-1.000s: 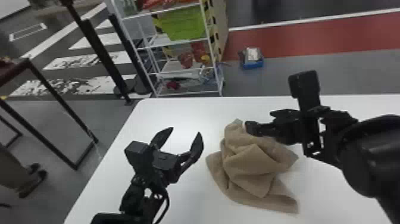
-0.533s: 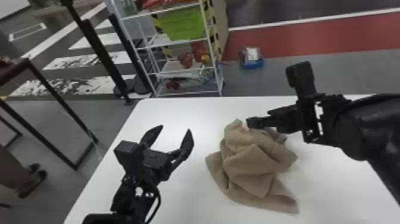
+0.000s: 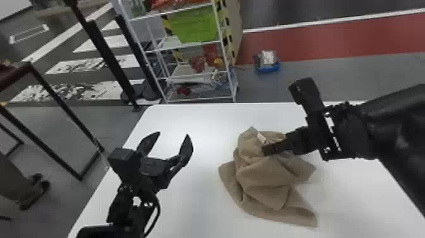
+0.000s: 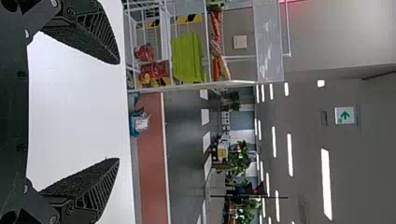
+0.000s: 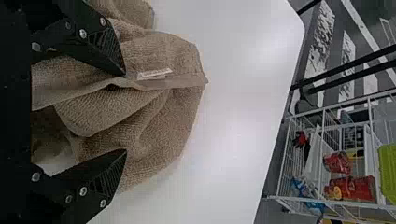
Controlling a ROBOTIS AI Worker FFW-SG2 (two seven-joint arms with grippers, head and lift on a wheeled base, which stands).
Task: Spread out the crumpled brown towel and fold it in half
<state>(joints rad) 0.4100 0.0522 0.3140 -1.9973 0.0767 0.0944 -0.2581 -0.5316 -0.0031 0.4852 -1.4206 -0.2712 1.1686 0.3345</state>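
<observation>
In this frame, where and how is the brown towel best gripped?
The towel is probably best pinched at its hem, near the white label, coming down from the robot's right with the right gripper: there the cloth forms a raised fold between the open jaws.

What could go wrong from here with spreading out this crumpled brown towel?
The black right gripper has its fingers open around several bunched folds of the brown towel, so closing might pinch more than one layer and lift a wad.

The black left gripper is open and off to the towel's left; a right-arm pull alone may just drag the cloth across the white table.
</observation>
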